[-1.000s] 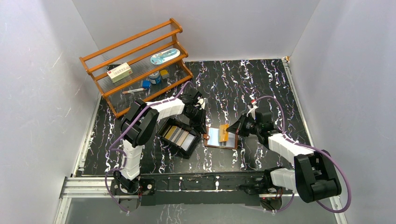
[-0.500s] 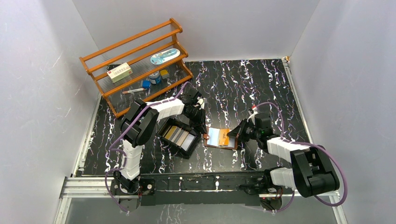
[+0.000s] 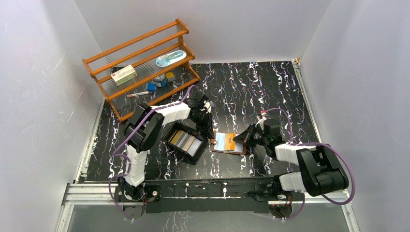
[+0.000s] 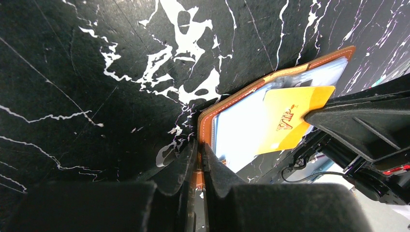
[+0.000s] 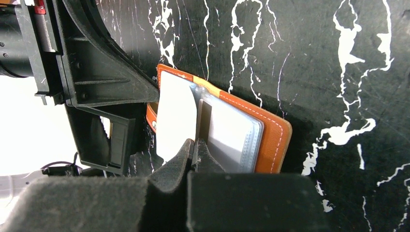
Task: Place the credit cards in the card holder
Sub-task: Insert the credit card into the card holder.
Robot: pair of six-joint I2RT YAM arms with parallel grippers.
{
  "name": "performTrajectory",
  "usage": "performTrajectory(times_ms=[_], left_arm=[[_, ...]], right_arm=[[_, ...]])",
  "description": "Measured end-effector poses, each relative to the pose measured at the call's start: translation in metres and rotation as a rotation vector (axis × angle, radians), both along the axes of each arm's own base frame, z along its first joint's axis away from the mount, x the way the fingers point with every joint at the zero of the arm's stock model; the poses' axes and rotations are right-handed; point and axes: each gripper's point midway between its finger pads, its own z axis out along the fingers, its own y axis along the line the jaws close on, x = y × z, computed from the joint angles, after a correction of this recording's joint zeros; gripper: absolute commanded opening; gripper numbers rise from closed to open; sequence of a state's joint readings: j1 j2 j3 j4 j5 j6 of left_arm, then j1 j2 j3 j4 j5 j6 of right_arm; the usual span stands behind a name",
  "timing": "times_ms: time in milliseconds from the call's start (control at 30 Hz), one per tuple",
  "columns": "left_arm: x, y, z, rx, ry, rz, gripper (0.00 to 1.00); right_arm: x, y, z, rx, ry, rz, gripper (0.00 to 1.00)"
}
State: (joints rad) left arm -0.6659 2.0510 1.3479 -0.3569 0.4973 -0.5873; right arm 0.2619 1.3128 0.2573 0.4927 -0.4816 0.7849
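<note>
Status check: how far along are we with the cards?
Done: the card holder lies open; no card is clearly pocketed yet. In hand: the left pincer clamps its edge while the right pincer holds the orange card partly over it. Left: seating that card, then the cards in the black tray.

At the far left of your black, white-veined counter (image 3: 251,87) stands a wooden rack (image 3: 180,23). Its shelves carry a white box with a red label (image 3: 124,75), a pale blue oval pack (image 3: 170,58), a small blue jar (image 3: 160,80), a yellow-topped cube (image 3: 170,76) and a pen (image 3: 139,93). Nearer the middle lies a shallow black tray (image 3: 176,150).
</note>
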Motion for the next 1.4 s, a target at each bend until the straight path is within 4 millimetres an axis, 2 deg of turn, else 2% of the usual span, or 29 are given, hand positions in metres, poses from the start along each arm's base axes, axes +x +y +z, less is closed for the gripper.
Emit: performTrajectory(times_ms=[1400], left_arm=[[0.0, 0.003, -0.002, 0.009, -0.04, 0.013, 0.08]], right_arm=[[-0.01, -0.014, -0.003, -0.008, 0.014, -0.114, 0.0]])
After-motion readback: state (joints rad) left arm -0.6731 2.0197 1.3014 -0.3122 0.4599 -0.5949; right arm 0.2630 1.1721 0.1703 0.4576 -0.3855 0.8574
